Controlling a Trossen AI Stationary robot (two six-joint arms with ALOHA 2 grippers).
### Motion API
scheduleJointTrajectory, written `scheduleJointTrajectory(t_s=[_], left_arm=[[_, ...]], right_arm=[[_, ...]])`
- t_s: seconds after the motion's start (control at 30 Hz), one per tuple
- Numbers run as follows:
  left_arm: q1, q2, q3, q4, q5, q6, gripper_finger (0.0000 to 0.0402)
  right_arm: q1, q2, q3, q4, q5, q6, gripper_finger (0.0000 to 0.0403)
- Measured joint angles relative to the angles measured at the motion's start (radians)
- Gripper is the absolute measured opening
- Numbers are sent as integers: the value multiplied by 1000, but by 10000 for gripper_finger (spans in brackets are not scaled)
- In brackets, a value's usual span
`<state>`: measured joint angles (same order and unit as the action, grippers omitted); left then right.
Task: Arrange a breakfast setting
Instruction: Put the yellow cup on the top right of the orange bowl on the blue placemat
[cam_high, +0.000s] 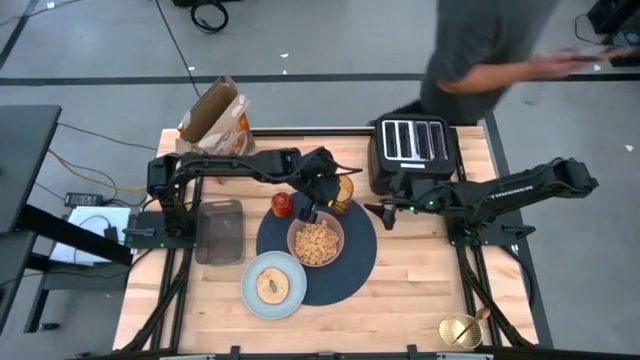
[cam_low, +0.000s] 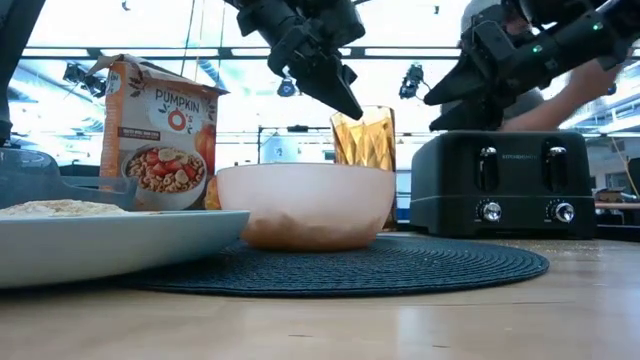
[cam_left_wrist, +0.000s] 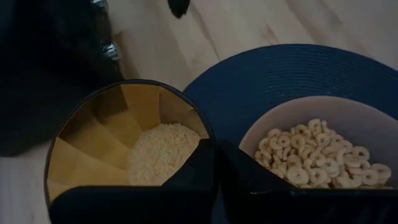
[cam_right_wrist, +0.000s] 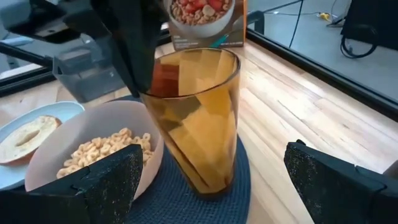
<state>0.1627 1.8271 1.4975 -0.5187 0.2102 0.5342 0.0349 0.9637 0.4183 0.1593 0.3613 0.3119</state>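
Observation:
An amber glass cup (cam_high: 344, 190) is at the far edge of the round navy placemat (cam_high: 355, 265), with my left gripper (cam_high: 330, 195) shut on its rim. On the mat sits a pink bowl (cam_high: 316, 241) of cereal rings. A pale plate (cam_high: 273, 286) with a bagel (cam_high: 272, 285) overlaps the mat's near left edge. The red apple (cam_high: 283, 205) lies left of the cup. A gold spoon (cam_high: 480, 318) lies at the near right corner. My right gripper (cam_high: 384, 212) hangs open just right of the cup, its fingers (cam_right_wrist: 106, 180) spread wide and touching nothing. My left gripper pinches the cup's rim (cam_left_wrist: 209, 134) on the side toward the bowl, one finger (cam_left_wrist: 186, 171) inside the cup and one outside. The fingers slant down from above and from the table's left. The cup tilts toward the bowl, and its base (cam_right_wrist: 208, 186) appears to rest on the mat.
The black toaster (cam_high: 414, 152) stands at the far right, close behind the cup. A cereal box (cam_high: 214, 120) stands at the far left, and a clear container (cam_high: 220, 231) lies left of the mat. A person (cam_high: 480, 50) leans in beyond the far edge. Bare wood lies near right.

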Motion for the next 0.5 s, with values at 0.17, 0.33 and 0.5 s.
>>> scheduleJointTrajectory(t_s=[0.17, 0.33, 0.5], left_arm=[[-2, 15, 2, 6, 13, -7, 15], [-6, 32, 3, 17, 15, -6, 16], [-5, 32, 2, 48, 10, -7, 37]], right_arm=[[4, -3, 0, 1, 4, 0, 392], [5, -4, 0, 2, 4, 2, 392], [5, -2, 1, 2, -9, 3, 388]])
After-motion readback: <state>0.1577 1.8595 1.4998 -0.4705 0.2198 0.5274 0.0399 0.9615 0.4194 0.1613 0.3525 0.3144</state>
